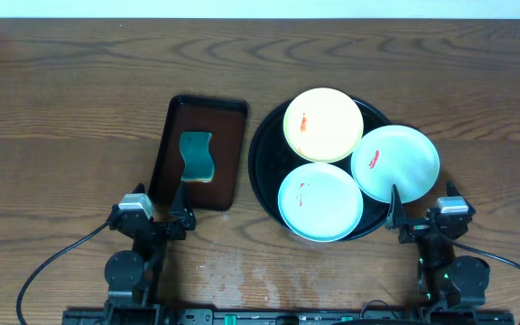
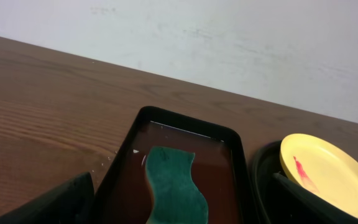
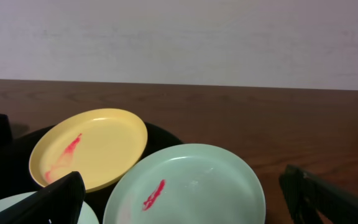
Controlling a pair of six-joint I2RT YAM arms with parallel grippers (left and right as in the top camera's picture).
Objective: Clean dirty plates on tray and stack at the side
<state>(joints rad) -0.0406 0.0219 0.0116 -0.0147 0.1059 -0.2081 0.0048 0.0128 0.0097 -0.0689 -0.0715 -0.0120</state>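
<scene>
The single black tray (image 1: 258, 167) carries three plates: one yellow plate (image 1: 323, 124), a right mint plate (image 1: 395, 162) overhanging its rim, a near mint plate (image 1: 320, 200); each seems smeared red; one sponge (image 1: 197, 156) lies in one brown tray (image 1: 171, 135); left gripper (image 1: 156, 221) and right gripper (image 1: 422, 221) gape wide, empty.

Left gripper (image 1: 152, 213), right gripper (image 1: 428, 215) (both spread).

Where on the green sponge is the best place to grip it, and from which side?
Probably its middle, closing across the short width, coming straight down from above: the sponge lies flat inside the brown tray, whose raised walls block any sideways approach.
</scene>
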